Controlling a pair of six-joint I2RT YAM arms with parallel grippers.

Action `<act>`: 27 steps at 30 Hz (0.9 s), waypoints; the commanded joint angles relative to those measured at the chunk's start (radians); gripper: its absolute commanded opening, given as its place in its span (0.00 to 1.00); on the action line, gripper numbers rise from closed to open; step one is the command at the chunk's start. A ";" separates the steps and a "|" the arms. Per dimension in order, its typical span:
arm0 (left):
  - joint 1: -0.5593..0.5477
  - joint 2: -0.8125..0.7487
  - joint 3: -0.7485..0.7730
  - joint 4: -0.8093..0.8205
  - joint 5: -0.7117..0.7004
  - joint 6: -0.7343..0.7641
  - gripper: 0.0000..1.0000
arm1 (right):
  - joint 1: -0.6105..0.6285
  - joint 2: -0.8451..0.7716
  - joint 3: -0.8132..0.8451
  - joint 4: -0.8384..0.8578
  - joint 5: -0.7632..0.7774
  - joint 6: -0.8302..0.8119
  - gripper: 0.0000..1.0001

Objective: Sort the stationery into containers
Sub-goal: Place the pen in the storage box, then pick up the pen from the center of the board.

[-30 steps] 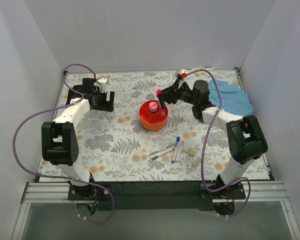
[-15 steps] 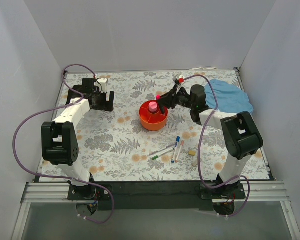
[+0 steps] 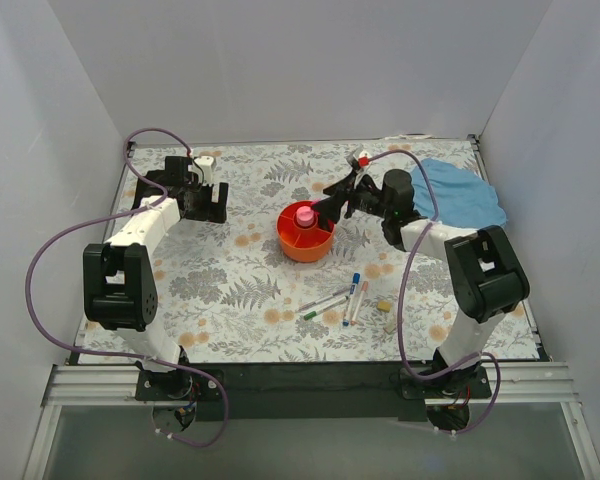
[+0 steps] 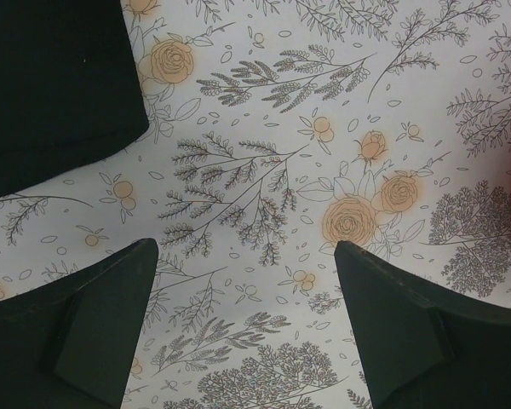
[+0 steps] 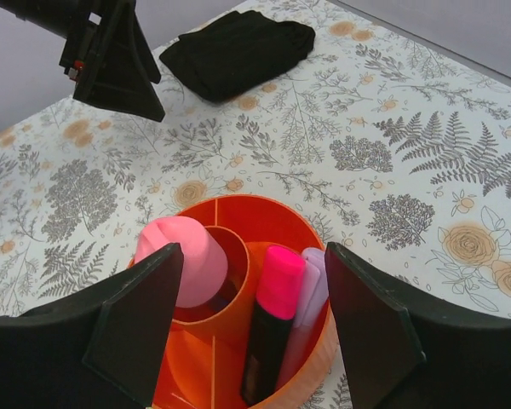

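— Right pincer (image 5: 254, 264) gapes wide, empty, straddling the pink highlighter (image 5: 268, 324) that stands in the orange tray (image 5: 264, 204), mid-table.
— Risk?
— If it lifts off crooked, a finger could catch the highlighter, or the pink bottle (image 5: 187, 260) beyond, and tip the tray.

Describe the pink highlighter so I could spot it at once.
Find the round orange tray in the middle of the flowered table. The pink highlighter leans in an outer compartment, beside a lilac marker. Unlike the stubby pink bottle in the centre cup, it has a black body under its pink cap.
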 commanded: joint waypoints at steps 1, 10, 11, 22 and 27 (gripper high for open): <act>0.000 -0.029 0.045 0.016 -0.006 -0.007 0.86 | -0.005 -0.095 0.020 -0.046 -0.010 -0.050 0.77; 0.000 -0.159 0.043 0.040 -0.019 -0.009 0.86 | 0.006 -0.305 0.174 -0.596 -0.158 -0.526 0.75; 0.000 -0.172 0.036 0.042 -0.018 -0.010 0.86 | 0.021 -0.307 0.208 -0.819 -0.180 -0.615 0.75; 0.000 -0.399 -0.062 0.040 0.008 -0.033 0.86 | 0.478 -0.169 0.344 -1.747 0.056 -1.376 0.59; 0.000 -0.472 -0.120 0.034 0.002 -0.035 0.86 | 0.572 -0.097 0.314 -1.749 0.097 -1.328 0.51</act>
